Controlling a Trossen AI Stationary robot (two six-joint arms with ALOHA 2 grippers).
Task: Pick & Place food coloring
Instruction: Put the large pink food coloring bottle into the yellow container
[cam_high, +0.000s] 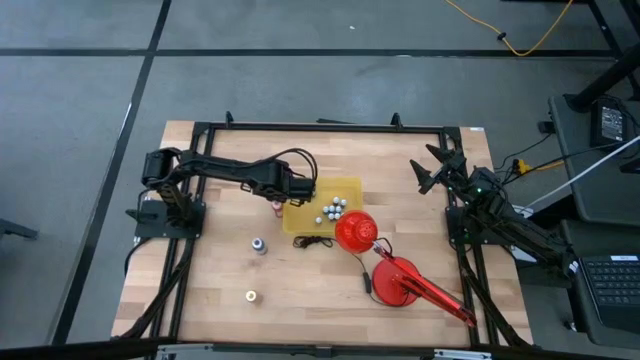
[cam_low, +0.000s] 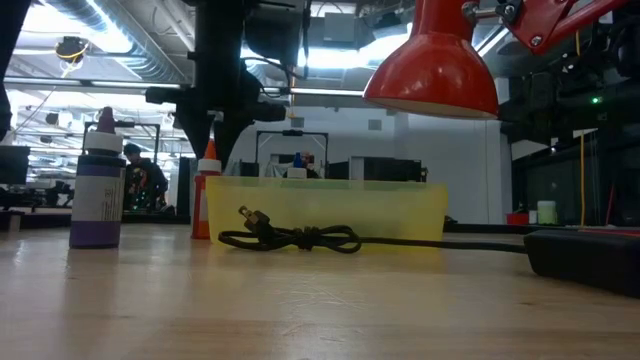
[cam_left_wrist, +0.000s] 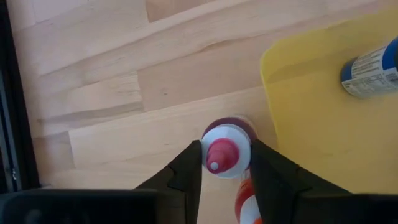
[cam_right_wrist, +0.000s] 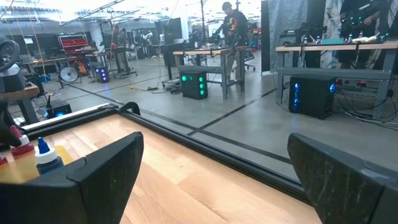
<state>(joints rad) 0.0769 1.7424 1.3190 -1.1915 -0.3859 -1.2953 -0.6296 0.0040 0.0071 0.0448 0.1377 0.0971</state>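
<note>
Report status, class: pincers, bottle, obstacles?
Left pincer shut on pink-topped bottle beside yellow tray. Right pincer open, parked at table edge. Nothing blocking.

Yellow tray (cam_high: 300, 215); red lamp shade (cam_high: 355, 232); pink-capped bottle (cam_left_wrist: 222, 154).

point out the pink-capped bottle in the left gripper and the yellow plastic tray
pink-capped bottle (cam_left_wrist: 222, 155): left wrist view, on its pink cap
left gripper (cam_left_wrist: 225, 167): left wrist view, between its fingertips
yellow plastic tray (cam_left_wrist: 311, 124): left wrist view, bare floor
</note>
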